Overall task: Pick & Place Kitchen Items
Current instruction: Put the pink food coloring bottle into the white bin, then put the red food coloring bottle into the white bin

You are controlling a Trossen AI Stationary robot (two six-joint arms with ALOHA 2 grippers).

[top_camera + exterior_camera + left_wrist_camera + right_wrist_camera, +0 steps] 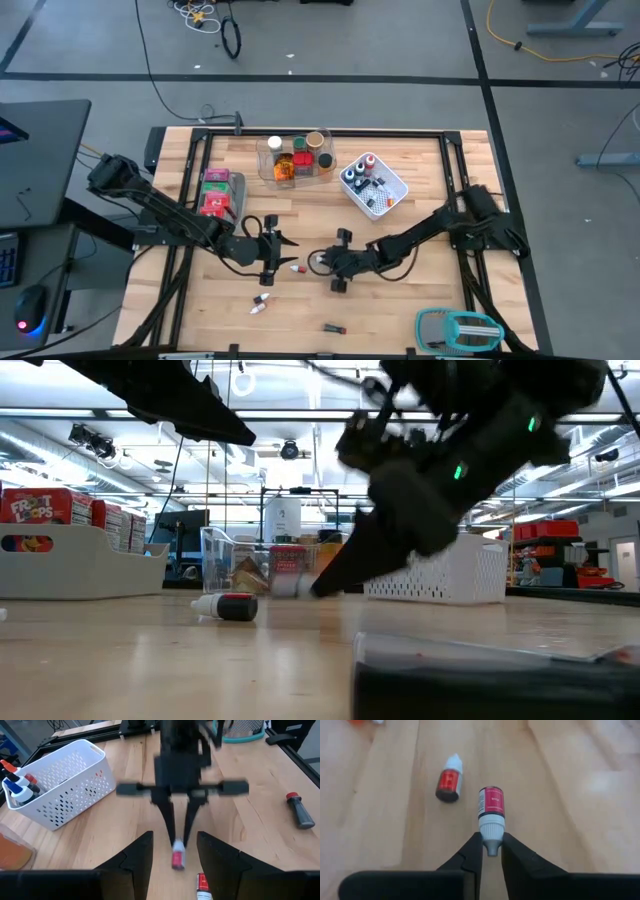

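Note:
My right gripper is near the table's middle, shut on a small vial with a pink label. My left gripper faces it from the table's left, open and empty. The held vial also shows in the left wrist view. A red-labelled vial lies on its side on the wood between the two grippers. Three more vials lie nearer the front edge, two light and one dark. My right gripper pinches the vial's grey cap tip between its two fingertips. The fingers reach low over the table from its right side and lie along the vial. The vial sticks out beyond the fingertips toward my left gripper, about level and close over the wood.
A clear tray of jars and a white mesh basket with bottles stand at the back. A grey bin with boxes is at the back left. A teal-and-grey gadget lies at the front right.

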